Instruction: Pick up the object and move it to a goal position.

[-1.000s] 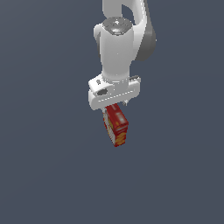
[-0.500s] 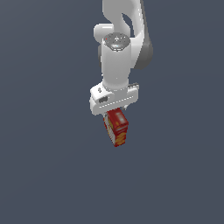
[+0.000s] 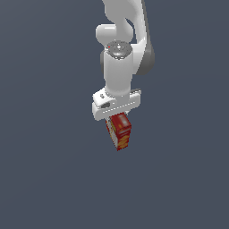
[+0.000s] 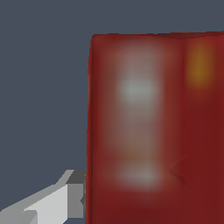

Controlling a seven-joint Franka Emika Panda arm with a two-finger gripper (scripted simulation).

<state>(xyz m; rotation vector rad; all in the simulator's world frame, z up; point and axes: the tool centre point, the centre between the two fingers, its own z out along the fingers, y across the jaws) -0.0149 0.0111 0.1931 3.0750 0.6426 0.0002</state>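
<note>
Exterior view: the white arm (image 3: 120, 67) reaches down from the top of the frame against a plain dark grey-blue background. At its lower end sits the claw (image 3: 117, 120), whose white crossbar body runs slightly tilted, higher on the exterior view's right. Directly beneath that body is the cracker box (image 3: 119, 130), red with orange-yellow cracker print on its faces. The box is tilted, its lower end leaning toward the exterior view's right. Its upper end is tucked under the claw body and is hidden there. No surface is seen touching the box; only the uniform background lies below and around it, and no shadow or edge marks where a desk might lie.

Wrist view: the box fills most of the frame as a blurred red surface with a pale, smeared panel on one face and an orange patch on the same face. Only one broad face is visible. One grey finger (image 4: 57, 202) of the claw shows, its tip touching the side of the box. The opposite finger is not visible in this view.

State of the claw: closed onto the cracker box, narrowed to the box's thickness, with the box gripped in it but not yet lifted.
</note>
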